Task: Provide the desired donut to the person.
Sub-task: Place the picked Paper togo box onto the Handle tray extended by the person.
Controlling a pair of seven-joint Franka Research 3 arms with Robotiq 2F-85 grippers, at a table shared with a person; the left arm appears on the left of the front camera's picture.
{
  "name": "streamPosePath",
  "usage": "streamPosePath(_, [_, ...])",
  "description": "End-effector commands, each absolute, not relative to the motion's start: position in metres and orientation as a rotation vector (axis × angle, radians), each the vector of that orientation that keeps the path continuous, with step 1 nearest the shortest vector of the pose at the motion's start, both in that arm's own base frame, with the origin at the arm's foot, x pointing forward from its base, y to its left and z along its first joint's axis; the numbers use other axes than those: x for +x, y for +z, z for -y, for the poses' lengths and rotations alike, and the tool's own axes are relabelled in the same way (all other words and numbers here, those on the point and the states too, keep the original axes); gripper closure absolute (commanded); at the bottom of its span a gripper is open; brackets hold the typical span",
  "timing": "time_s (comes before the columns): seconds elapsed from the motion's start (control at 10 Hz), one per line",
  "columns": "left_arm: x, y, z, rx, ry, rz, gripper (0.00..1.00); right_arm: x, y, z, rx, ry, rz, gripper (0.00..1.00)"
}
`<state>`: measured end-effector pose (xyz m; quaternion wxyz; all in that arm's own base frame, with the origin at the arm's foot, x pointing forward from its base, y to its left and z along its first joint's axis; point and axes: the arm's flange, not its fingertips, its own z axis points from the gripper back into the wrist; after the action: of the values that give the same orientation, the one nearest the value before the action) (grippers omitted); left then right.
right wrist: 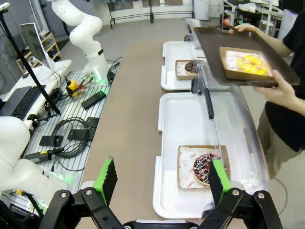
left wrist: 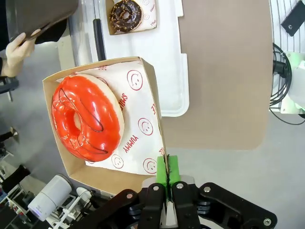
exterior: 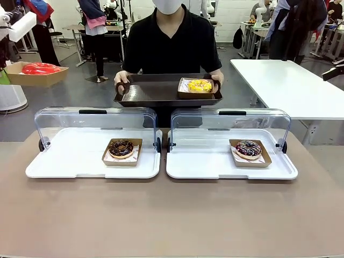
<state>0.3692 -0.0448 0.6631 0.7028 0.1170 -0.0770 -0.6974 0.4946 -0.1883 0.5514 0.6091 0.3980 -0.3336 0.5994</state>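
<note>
The left gripper's fingers [left wrist: 167, 177] are clenched on the rim of a cardboard box [left wrist: 152, 102] carrying the red donut [left wrist: 86, 117], which sits just beyond them. The right gripper [right wrist: 162, 179] hangs released. Keep the box level while carrying it to the person's tray [exterior: 156, 91], I'd judge.
</note>
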Motion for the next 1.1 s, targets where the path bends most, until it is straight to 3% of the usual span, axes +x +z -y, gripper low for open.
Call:
streamPosePath(0.0, [0.368,0.664,0.046,0.279,-1.54,0.174,1.0,0.494,0.551,0.187,0.924,1.382,0.766,0.0])
streamPosePath(0.3, [0.369,0.663,0.045,0.26,-1.552,0.171,0.99,0.494,0.551,0.187,0.924,1.382,0.766,0.0])
streamPosePath(0.7, [0.402,0.704,0.128,0.184,-1.64,0.169,0.99,0.494,0.551,0.187,0.924,1.382,0.766,0.0])
streamPosePath(1.0, [0.455,0.687,0.196,0.076,-1.702,0.109,0.99,0.494,0.551,0.187,0.924,1.382,0.766,0.0])
